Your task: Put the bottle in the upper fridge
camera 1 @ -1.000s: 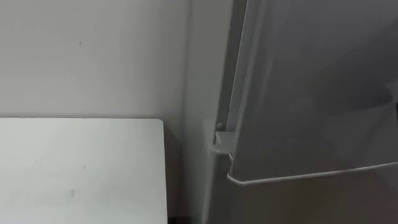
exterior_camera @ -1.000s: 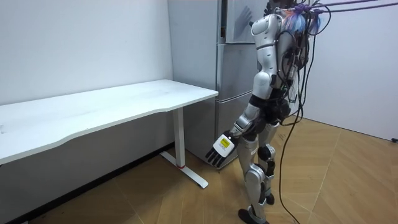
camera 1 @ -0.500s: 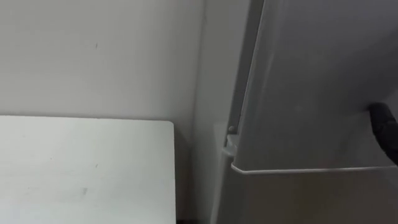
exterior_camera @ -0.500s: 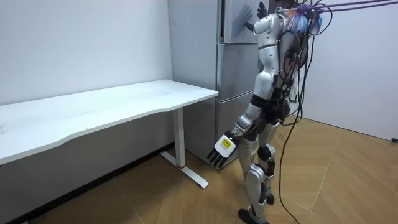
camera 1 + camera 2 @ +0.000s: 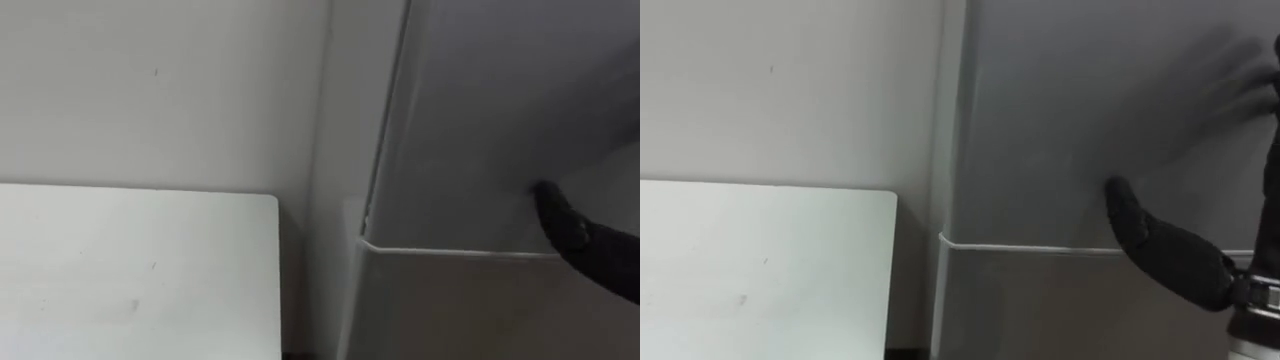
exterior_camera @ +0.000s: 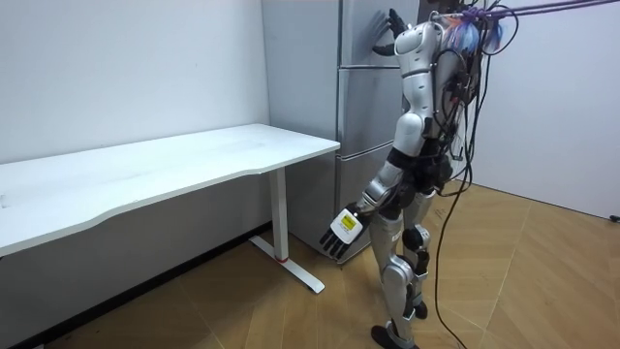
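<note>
Room view: the robot faces the fridge beside the white desk [image 6: 194, 160], right hand [image 6: 391, 21] at the upper fridge door [image 5: 480, 120] with fingers and thumb curved, palm off the door. The left hand [image 6: 344, 231] hangs slack and empty by the thigh. The door gap of 1.0 s ago has closed to a thin seam above the lower door [image 5: 450, 310]; the right hand's fingertips are blurred, and I cannot tell where the bottle is.
</note>
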